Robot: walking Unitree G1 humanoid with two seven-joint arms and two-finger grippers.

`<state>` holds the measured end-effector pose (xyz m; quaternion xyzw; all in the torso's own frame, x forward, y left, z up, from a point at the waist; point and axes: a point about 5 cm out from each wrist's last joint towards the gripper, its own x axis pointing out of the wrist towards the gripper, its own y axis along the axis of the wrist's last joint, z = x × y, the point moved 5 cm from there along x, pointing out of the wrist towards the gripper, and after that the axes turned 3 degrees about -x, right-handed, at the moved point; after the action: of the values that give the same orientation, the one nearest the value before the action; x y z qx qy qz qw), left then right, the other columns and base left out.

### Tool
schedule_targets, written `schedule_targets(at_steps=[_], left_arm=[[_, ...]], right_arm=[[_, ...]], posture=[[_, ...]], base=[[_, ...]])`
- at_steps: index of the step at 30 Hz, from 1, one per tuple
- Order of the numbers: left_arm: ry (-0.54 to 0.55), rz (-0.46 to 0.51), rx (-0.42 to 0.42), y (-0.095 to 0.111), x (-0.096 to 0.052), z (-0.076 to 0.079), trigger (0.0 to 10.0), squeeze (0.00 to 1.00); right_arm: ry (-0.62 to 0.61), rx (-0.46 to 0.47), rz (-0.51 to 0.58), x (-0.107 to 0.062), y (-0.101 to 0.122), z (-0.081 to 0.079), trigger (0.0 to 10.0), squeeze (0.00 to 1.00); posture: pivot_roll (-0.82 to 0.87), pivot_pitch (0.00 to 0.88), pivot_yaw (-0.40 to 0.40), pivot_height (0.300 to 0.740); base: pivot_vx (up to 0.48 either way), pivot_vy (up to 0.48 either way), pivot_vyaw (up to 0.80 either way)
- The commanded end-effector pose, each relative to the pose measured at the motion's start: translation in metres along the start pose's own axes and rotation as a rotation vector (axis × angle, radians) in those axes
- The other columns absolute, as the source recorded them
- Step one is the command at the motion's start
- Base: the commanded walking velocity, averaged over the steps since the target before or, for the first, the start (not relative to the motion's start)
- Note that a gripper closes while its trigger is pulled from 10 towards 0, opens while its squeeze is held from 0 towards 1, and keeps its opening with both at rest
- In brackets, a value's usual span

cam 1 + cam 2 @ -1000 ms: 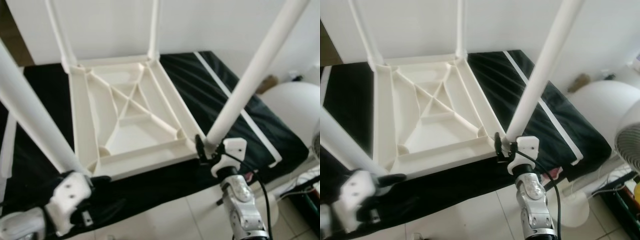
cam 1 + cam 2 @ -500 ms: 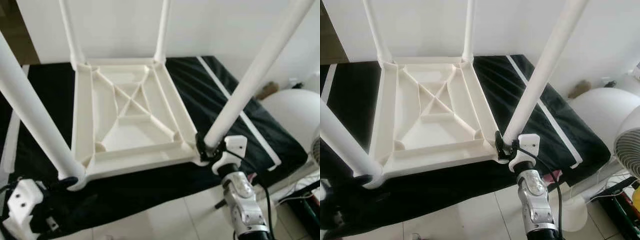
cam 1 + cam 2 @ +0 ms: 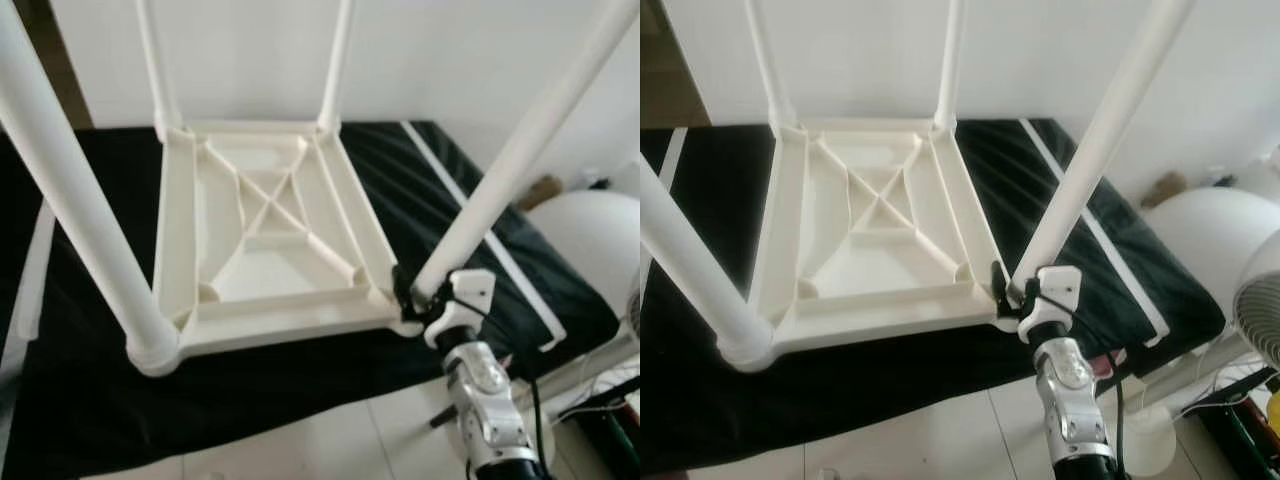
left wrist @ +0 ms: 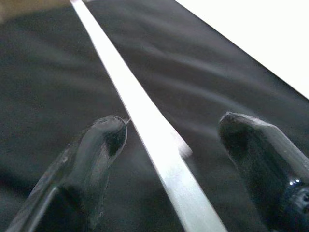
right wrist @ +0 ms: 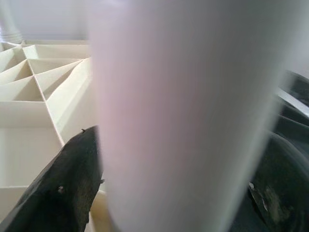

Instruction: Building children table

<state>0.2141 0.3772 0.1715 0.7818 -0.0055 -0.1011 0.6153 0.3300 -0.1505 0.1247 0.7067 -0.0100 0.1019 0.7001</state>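
Fingers (image 5: 67, 186) of the right gripper (image 3: 420, 298) clamp a leg (image 3: 510, 170) at the corner of the upturned table (image 3: 270, 250), apparently seating it. Left gripper (image 4: 174, 140) hangs spread over the black cloth (image 3: 90, 400) beside the table

A black cloth with white stripes (image 3: 90, 400) covers the surface; a white round fan (image 3: 1260, 300) stands beside it on the pale tiled floor (image 3: 940, 440).

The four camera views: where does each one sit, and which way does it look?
Left eye, right eye: on the head, looking forward and down at the upturned table on the black cloth; the right gripper clasps a leg.
Left wrist: between its open fingers, onto the cloth's white stripe.
Right wrist: along its fingers, at that same leg.
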Motion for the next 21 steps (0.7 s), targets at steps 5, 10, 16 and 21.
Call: schedule_targets(at_steps=[5, 10, 16, 21], left_arm=[[0.03, 0.009, 0.018, -0.001, 0.027, -0.007, 10.0, 0.0], [0.012, 0.091, 0.024, 0.019, 0.066, -0.006, 10.0, 0.0], [0.066, 0.161, -0.036, 0.035, 0.102, -0.009, 10.0, 0.0], [0.047, 0.234, -0.073, 0.048, 0.136, 0.011, 10.0, 0.0]], right_arm=[[0.008, 0.006, -0.033, -0.009, -0.01, -0.002, 10.0, 0.0], [0.034, 0.009, -0.055, -0.023, -0.017, -0.014, 10.0, 0.0], [0.01, 0.016, -0.071, -0.035, -0.02, -0.013, 10.0, 0.0], [-0.016, -0.001, -0.114, -0.053, -0.031, -0.008, 10.0, 0.0]], posture=[[0.12, 0.078, -0.083, 0.74], [0.09, 0.083, -0.07, 0.74], [0.07, 0.084, -0.054, 0.74], [0.04, 0.089, -0.04, 0.74]], base=[[0.0, 0.0, 0.0], [0.0, 0.0, 0.0], [0.0, 0.0, 0.0], [0.0, 0.0, 0.0]])
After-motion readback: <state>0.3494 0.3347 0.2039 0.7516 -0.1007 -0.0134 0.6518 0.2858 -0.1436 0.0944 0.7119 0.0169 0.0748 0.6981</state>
